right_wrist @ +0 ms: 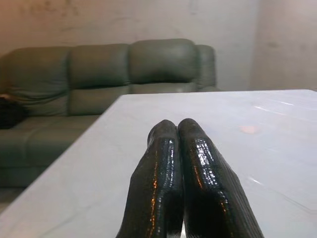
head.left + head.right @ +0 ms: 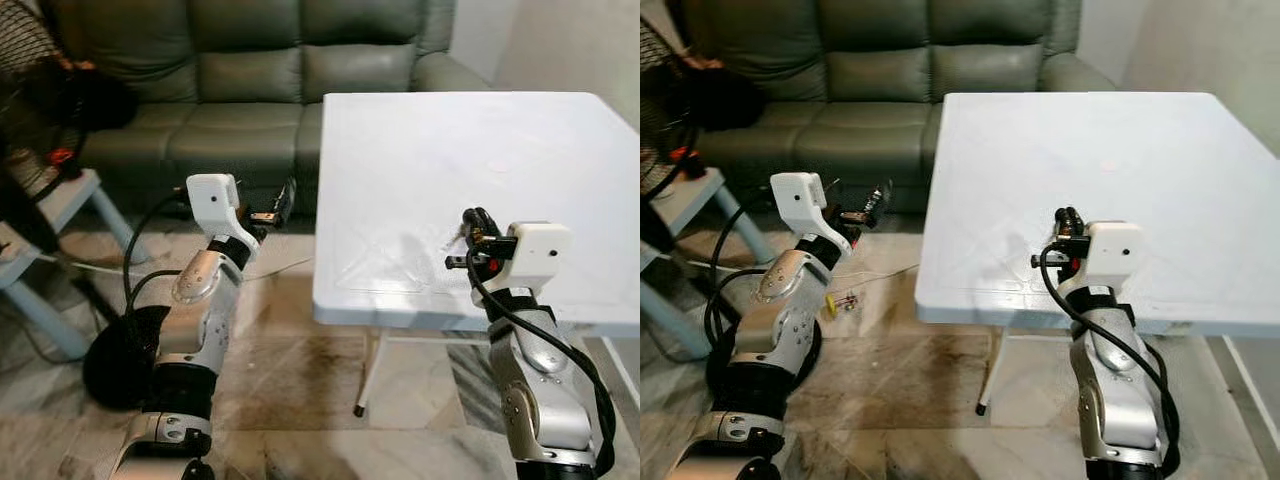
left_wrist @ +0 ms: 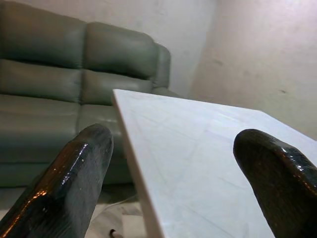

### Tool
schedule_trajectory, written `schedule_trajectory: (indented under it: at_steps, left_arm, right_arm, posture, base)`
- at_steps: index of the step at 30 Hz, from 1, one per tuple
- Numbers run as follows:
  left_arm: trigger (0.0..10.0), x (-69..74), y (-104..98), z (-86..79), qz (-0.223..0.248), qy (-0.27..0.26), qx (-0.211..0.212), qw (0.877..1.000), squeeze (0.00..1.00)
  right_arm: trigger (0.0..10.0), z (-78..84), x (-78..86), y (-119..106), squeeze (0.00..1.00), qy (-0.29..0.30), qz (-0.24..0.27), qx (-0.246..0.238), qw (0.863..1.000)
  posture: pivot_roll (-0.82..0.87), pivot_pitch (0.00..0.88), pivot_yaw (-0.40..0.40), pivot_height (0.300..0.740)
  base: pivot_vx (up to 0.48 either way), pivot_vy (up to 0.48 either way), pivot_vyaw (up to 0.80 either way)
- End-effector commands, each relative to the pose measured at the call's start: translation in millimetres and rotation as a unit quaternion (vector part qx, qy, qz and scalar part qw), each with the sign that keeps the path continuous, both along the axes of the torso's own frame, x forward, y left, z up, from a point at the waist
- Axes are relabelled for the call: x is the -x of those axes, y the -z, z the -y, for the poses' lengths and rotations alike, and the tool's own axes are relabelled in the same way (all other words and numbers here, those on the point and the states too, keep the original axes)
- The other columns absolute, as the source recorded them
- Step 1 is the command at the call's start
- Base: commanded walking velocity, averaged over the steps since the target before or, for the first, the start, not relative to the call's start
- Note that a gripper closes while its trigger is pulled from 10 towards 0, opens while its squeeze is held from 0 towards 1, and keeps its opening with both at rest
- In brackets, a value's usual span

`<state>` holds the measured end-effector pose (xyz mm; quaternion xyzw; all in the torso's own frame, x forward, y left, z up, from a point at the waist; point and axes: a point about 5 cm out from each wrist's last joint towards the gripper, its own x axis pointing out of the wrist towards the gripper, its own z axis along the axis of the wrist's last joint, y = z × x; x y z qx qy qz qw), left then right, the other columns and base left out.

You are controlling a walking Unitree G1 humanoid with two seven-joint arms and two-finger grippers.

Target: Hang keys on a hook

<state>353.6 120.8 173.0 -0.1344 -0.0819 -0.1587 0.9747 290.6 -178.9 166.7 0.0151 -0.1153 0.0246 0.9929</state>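
Observation:
A small bunch of keys with a yellow tag [image 2: 840, 303] lies on the marble floor just left of the white table [image 2: 450, 150], below my left arm. My left gripper [image 2: 275, 212] is raised beside the table's left edge, well above the keys. In the left wrist view the left gripper [image 3: 173, 173] is open with nothing between its fingers, pointing at the table and sofa. My right gripper [image 2: 478, 222] rests over the table's front part. In the right wrist view the right gripper [image 1: 178, 131] is shut on nothing, its fingers pressed together.
A grey-green sofa [image 2: 250, 60] stands behind the table. At the left are a black fan [image 2: 30, 90] and a light blue stool [image 2: 70, 205]. A black round base [image 2: 110, 360] and cables lie on the floor by my left arm.

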Motion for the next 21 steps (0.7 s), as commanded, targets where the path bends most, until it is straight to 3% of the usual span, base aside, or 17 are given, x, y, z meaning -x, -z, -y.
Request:
schedule_trajectory:
  at_steps: [1,21]
  left_arm:
    - [10.0,-2.7,-2.6,-1.3,0.004,-0.005,-0.007,1.000,0.00]
    - [10.0,-5.9,0.5,-2.1,-0.008,-0.025,0.002,1.000,0.00]
  right_arm:
    - [10.0,-1.2,-2.7,-1.3,0.00,0.001,-0.002,-0.001,1.000]
    - [10.0,-4.5,-8.2,-3.5,0.00,-0.005,0.001,0.009,1.000]
  posture:
    - [0.03,0.000,0.029,0.740]
    - [0.04,0.000,0.015,0.740]
  base:
    - [0.000,0.000,-0.74]
    - [0.000,0.000,-0.75]
